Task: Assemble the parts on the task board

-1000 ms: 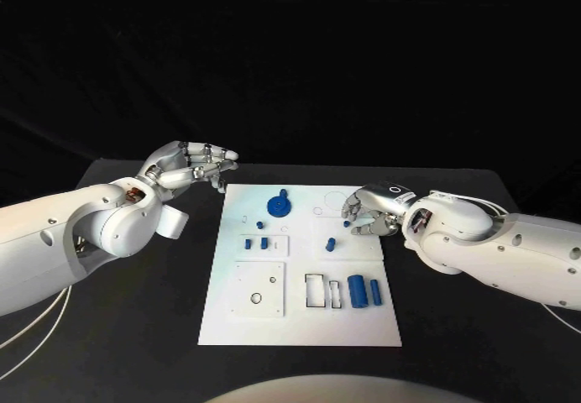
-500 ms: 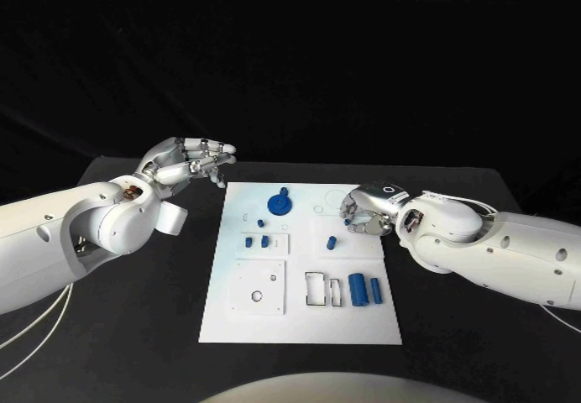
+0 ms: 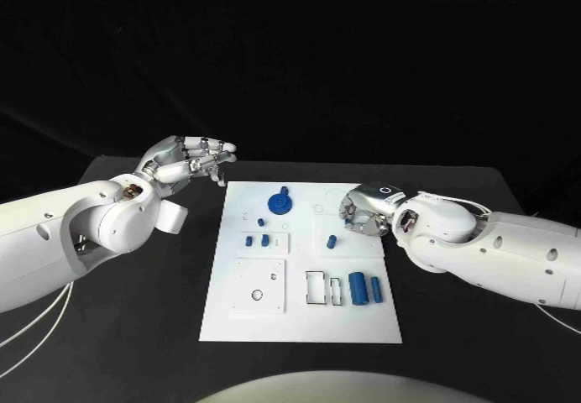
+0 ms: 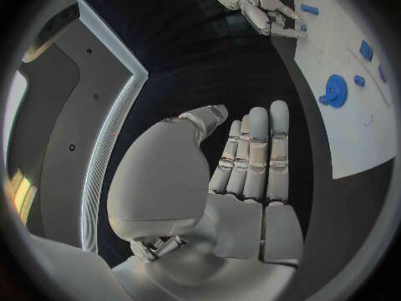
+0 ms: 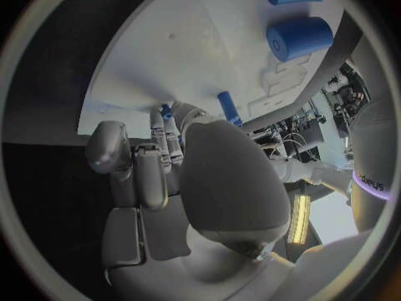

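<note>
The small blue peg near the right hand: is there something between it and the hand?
Nothing visible. The right hand hovers over the task board edge, just beside the small blue peg, with bare white board between them.

White task board (image 3: pixel 363 323) on black table (image 3: pixel 145 336), blue parts: round disc (image 3: pixel 279 204) at 12 o'clock, thick cylinder (image 3: pixel 358 289) at 4 o'clock, silver hands (image 3: pixel 191 162), white arms (image 3: pixel 73 235).

Robotics lab setup: black desk (image 3: pixel 145 319) against black backdrop, white task board (image 3: pixel 303 323) laid out for testing, cluttered equipment and cabling (image 5: pixel 293 147) visible past the desk edge.
</note>
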Robot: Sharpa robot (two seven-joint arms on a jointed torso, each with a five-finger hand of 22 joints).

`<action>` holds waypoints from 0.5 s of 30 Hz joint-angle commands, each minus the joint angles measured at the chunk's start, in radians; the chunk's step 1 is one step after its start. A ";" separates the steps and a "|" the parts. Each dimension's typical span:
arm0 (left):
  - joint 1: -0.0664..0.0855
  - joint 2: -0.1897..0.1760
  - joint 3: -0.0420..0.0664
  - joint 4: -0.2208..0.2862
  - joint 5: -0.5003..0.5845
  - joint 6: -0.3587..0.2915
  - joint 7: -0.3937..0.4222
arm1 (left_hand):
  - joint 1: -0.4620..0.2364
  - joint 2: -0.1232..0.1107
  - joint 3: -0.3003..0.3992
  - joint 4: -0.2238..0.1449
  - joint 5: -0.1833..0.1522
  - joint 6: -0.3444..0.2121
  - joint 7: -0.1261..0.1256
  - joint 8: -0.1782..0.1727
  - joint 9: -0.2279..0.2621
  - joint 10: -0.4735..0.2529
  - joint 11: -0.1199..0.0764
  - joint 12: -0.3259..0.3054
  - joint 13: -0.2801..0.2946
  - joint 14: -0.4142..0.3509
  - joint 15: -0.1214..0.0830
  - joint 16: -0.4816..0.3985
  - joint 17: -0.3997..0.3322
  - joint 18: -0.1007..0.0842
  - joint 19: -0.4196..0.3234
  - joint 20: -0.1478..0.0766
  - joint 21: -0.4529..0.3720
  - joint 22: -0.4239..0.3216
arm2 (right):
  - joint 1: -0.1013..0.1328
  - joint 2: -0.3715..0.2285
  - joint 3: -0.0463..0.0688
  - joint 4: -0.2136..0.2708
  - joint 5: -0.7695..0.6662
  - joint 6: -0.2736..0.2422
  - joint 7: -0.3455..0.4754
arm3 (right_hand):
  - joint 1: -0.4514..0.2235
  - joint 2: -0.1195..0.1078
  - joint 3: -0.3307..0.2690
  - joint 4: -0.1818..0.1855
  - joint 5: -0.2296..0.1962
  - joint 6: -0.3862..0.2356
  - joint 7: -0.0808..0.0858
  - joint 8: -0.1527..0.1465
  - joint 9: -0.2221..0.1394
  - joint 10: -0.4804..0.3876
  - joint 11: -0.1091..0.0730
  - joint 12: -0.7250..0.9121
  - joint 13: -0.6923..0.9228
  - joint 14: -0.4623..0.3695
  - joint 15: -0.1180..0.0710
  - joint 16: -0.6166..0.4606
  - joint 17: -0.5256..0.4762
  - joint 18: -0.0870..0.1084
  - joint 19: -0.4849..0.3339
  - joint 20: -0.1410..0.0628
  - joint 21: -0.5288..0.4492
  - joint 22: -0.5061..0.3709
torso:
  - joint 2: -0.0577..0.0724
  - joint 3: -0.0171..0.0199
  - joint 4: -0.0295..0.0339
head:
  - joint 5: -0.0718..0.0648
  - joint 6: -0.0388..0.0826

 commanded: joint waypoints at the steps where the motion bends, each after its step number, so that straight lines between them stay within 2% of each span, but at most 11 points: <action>1: 0.001 0.000 0.001 0.003 0.003 0.013 0.014 | 0.004 0.008 -0.004 0.000 -0.004 -0.007 0.000 0.005 0.000 -0.007 0.003 0.006 0.001 -0.008 0.002 -0.005 -0.001 0.015 0.008 -0.001 -0.003 -0.001 | -0.007 0.005 -0.003 -0.003 -0.018 0.049 -0.012 | 0.001 -0.010 0.046 -0.011 0.000 0.009 0.001 -0.001 0.005 0.011 0.001 0.003 -0.003 0.039 -0.007 0.008 0.004 -0.003 0.009 -0.004 0.008 0.006 | 0.000 -0.0001 -0.0001 | -0.001 -0.002; 3: 0.001 0.000 0.001 0.004 0.001 0.013 0.014 | 0.004 0.008 -0.004 0.000 -0.004 -0.007 0.000 0.005 0.000 -0.007 0.003 0.006 0.001 -0.008 0.002 -0.005 -0.001 0.015 0.008 -0.001 -0.003 -0.001 | -0.008 0.006 -0.003 -0.005 -0.021 0.056 -0.014 | 0.008 -0.018 0.112 -0.037 0.027 0.013 0.002 0.003 0.012 0.016 0.001 0.001 -0.006 0.039 -0.008 0.009 0.006 -0.004 0.011 -0.006 0.014 0.013 | 0.000 -0.0002 0.0004 | -0.002 -0.001; 8: 0.001 0.000 0.001 0.004 -0.005 0.016 0.011 | 0.005 0.009 -0.004 -0.001 -0.003 -0.009 0.001 0.005 -0.001 -0.009 0.003 0.006 0.001 -0.008 0.002 -0.006 -0.001 0.015 0.009 -0.001 -0.004 -0.002 | -0.010 0.009 -0.003 -0.008 -0.031 0.071 -0.023 | -0.032 -0.037 0.204 -0.082 0.066 0.012 0.005 0.008 0.027 0.023 0.003 -0.006 -0.012 0.039 -0.006 0.010 0.006 -0.005 0.010 -0.005 0.021 0.024 | 0.000 -0.0001 0.0006 | -0.002 -0.002; 15: 0.001 -0.002 0.001 0.006 -0.015 0.023 0.005 | 0.006 0.008 -0.005 -0.002 -0.003 -0.015 0.003 0.002 -0.002 -0.015 0.005 0.005 0.000 -0.008 0.003 -0.008 -0.002 0.015 0.010 0.000 -0.007 -0.005 | -0.011 0.009 -0.004 -0.008 -0.043 0.091 -0.035 | -0.061 -0.048 0.253 -0.133 0.067 0.012 0.008 0.013 0.041 0.023 0.004 -0.015 -0.015 0.038 -0.005 0.010 0.005 -0.005 0.009 -0.005 0.027 0.034 | 0.000 -0.0006 0.0008 | -0.002 -0.005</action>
